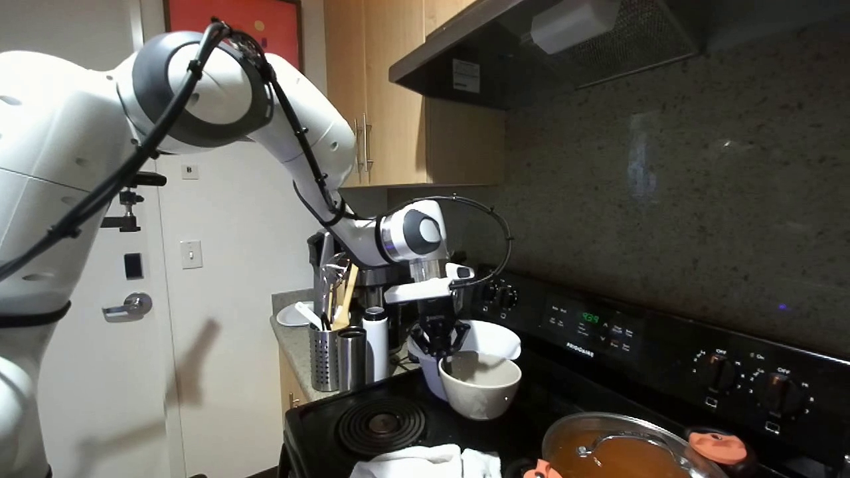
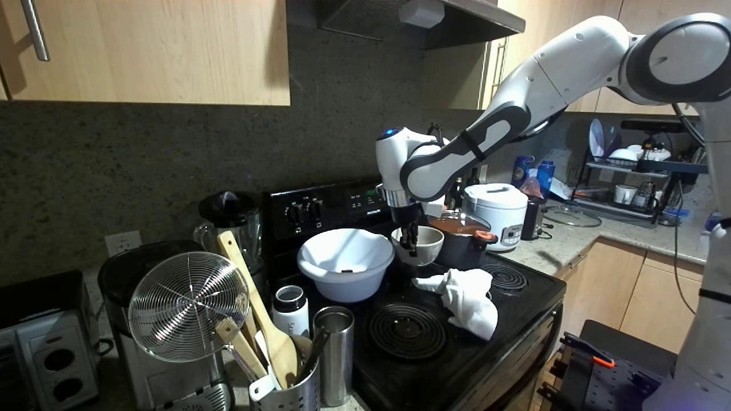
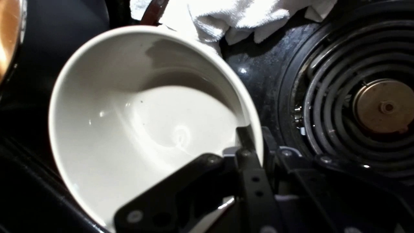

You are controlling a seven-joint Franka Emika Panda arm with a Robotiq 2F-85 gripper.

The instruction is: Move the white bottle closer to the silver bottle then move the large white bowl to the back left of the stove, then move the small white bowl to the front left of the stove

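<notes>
- Small white bowl [image 3: 139,119]: rim pinched between the jaws, presumably for carrying.
- Large white bowl [image 2: 344,282]: set back left, leaving the front-left burner [image 2: 406,331] free, presumably for the smaller.

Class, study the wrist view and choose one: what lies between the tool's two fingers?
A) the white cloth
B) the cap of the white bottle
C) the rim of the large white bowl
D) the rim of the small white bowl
D, because the tool has one finger inside the small white bowl and the other outside it.
</notes>
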